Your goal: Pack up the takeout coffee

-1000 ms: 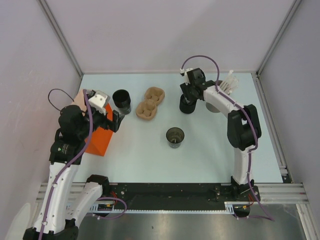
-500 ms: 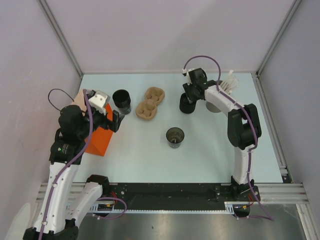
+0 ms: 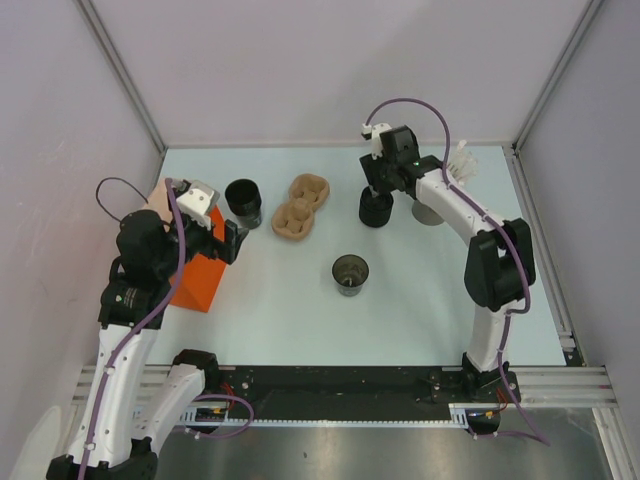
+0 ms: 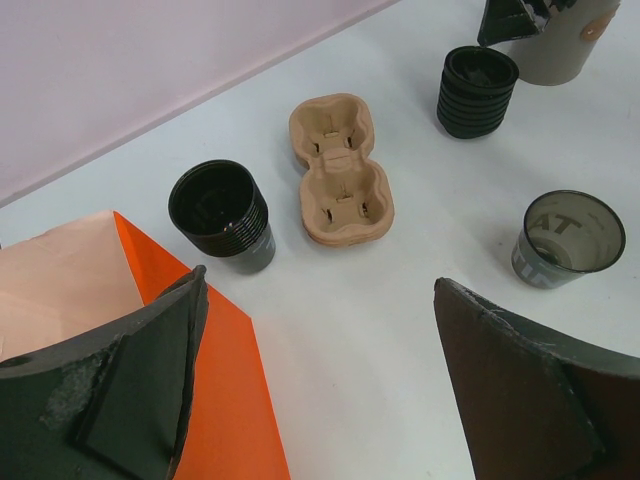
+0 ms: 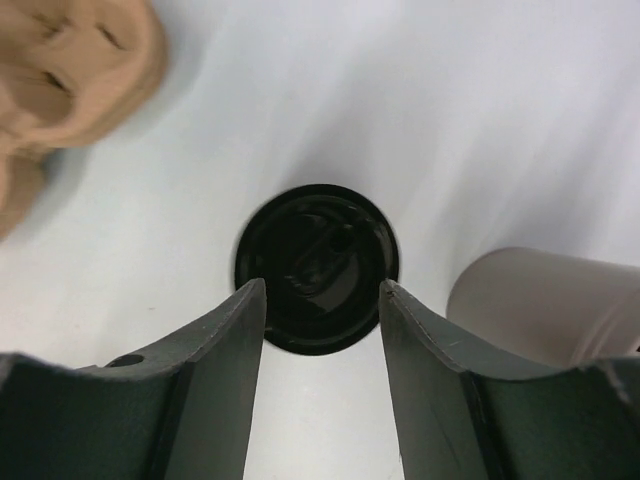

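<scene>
No black cup with a lid on it shows in any view. A small dark tapered cup stands open, without a lid, in the middle of the table; it also shows in the left wrist view. A stack of black lids stands at the back. My right gripper hovers over it, open, its jaws either side of the stack's near edge and apart from it. The orange paper bag stands open at the left. My left gripper is open and empty at the bag's right edge.
A stack of black cups stands right of the bag. The brown pulp carrier lies behind the middle. A grey-brown cylinder of white sticks stands right of the lids, close to my right gripper.
My right arm has swung its elbow to the right and turned the wrist over the lid stack. The left arm and the other things have not moved.
</scene>
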`<action>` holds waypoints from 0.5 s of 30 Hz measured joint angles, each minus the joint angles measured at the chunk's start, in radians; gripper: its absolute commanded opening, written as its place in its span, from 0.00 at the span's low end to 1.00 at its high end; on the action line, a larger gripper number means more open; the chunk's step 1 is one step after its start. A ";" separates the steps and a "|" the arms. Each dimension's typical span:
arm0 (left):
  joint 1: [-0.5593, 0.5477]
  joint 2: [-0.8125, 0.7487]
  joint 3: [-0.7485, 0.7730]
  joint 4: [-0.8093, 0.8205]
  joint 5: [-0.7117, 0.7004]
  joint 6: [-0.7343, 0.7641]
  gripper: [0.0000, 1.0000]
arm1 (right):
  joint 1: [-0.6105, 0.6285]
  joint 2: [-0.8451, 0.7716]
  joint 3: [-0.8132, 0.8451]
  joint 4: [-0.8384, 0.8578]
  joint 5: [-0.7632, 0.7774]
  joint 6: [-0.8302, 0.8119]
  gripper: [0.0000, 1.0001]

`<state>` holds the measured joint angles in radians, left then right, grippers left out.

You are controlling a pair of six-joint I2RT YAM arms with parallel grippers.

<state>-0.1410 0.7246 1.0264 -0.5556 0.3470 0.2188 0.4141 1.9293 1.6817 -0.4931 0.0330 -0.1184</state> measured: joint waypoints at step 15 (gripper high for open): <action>0.007 -0.006 0.000 0.000 0.005 0.000 1.00 | 0.117 0.005 0.000 0.005 0.018 -0.029 0.55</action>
<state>-0.1341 0.7189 1.0264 -0.5556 0.3515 0.2184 0.5312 1.9347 1.6817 -0.4885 0.0509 -0.1471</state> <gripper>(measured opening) 0.996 0.548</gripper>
